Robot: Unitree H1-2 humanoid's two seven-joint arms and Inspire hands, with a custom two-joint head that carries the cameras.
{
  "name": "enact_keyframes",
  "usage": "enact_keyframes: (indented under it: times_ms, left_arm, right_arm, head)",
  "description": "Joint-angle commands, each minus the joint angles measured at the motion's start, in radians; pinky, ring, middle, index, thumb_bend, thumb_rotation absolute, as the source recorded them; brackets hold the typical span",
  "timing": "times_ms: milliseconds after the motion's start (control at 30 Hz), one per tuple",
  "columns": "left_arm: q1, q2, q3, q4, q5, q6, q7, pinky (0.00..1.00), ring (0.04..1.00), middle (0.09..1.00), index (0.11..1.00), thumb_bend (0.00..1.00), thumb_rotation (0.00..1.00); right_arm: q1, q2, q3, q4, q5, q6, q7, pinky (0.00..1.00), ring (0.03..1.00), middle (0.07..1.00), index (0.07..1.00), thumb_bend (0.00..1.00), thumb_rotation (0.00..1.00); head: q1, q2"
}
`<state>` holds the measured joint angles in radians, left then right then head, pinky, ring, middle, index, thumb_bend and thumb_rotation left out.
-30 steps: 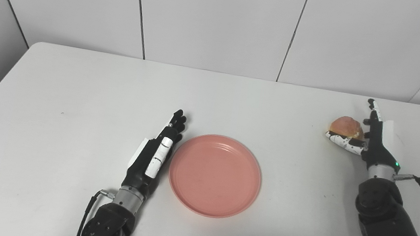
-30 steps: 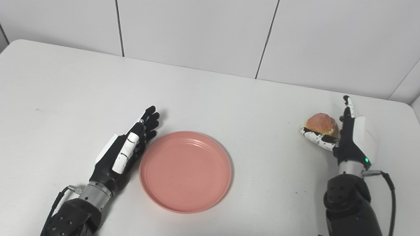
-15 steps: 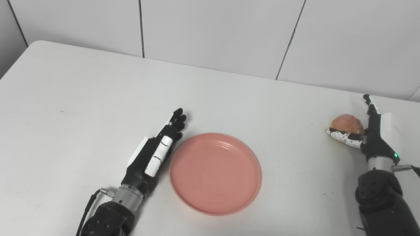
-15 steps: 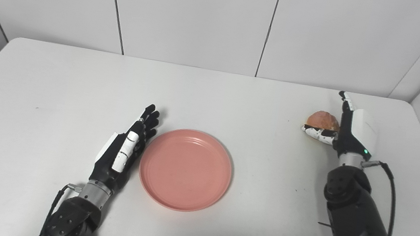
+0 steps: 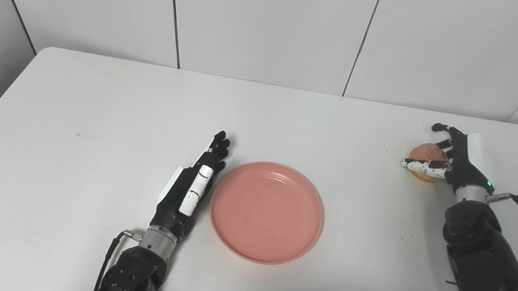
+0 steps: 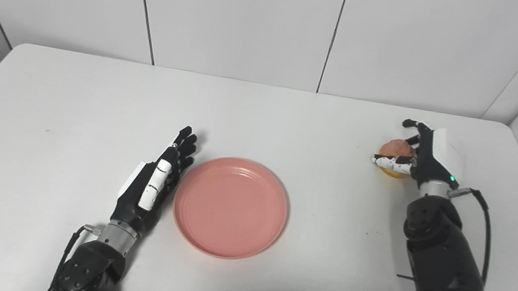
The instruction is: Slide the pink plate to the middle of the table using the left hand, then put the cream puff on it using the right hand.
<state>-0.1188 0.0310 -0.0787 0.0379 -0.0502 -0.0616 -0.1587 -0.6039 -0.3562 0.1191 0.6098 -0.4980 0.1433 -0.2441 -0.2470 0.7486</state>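
I see the pink plate [image 6: 230, 208] flat on the white table [image 6: 44, 102], empty | my left hand [image 6: 154, 184] just left of the plate, fingers straight, holding nothing | my right hand [image 6: 420, 154] well right of the plate, fingers curled over the cream puff [image 6: 394, 148], thumb across its front

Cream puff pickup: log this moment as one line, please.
pink plate: mid-table, bare | left hand: open, flat beside plate | right hand: fingers curled around cream puff | puff off table: cannot tell
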Motion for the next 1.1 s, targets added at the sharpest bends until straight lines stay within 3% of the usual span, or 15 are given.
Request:
enact_keyframes:
  times_ms: [0,200,333,567,767,1067]
  left_arm:
    - [0.02,0.003,0.003,-0.01,-0.007,-0.008,0.0,1.0,1.0,0.997,1.0,0.6,1.0]
    - [0.021,0.001,0.004,-0.009,-0.007,-0.012,0.002,1.0,1.0,0.997,1.0,0.59,1.0]
    - [0.019,0.004,0.002,-0.009,-0.001,-0.007,0.002,1.0,1.0,0.994,0.998,0.6,1.0]
    - [0.02,-0.001,0.004,-0.005,-0.007,-0.007,0.004,1.0,1.0,0.994,0.997,0.61,1.0]
    - [0.02,-0.009,0.004,-0.016,-0.002,0.002,0.011,1.0,1.0,0.993,0.993,0.61,1.0]
    - [0.017,-0.012,0.004,0.001,0.001,-0.024,0.015,1.0,1.0,0.999,0.998,0.61,1.0]
  right_arm:
    - [-0.007,-0.013,0.003,-0.022,-0.001,0.027,0.021,0.41,0.42,0.53,0.646,0.52,0.0]
    - [-0.003,-0.008,-0.005,-0.036,-0.008,0.043,0.001,0.32,0.417,0.525,0.591,0.52,0.0]
    - [0.0,-0.003,-0.014,-0.033,-0.003,0.014,-0.037,0.4,0.435,0.542,0.493,0.51,0.0]
    - [0.015,0.015,-0.05,-0.068,0.02,-0.031,-0.11,0.3,0.371,0.467,0.552,0.51,0.0]
    - [0.03,0.028,-0.07,-0.094,0.051,-0.127,-0.143,0.29,0.364,0.463,0.554,0.51,0.0]
    - [0.056,0.049,-0.048,-0.145,0.04,-0.238,-0.165,0.3,0.375,0.45,0.536,0.51,0.0]
  head:
    - [0.001,0.001]
    - [0.002,0.003]
    - [0.004,0.003]
    - [0.009,0.005]
    - [0.014,0.006]
    - [0.02,0.011]
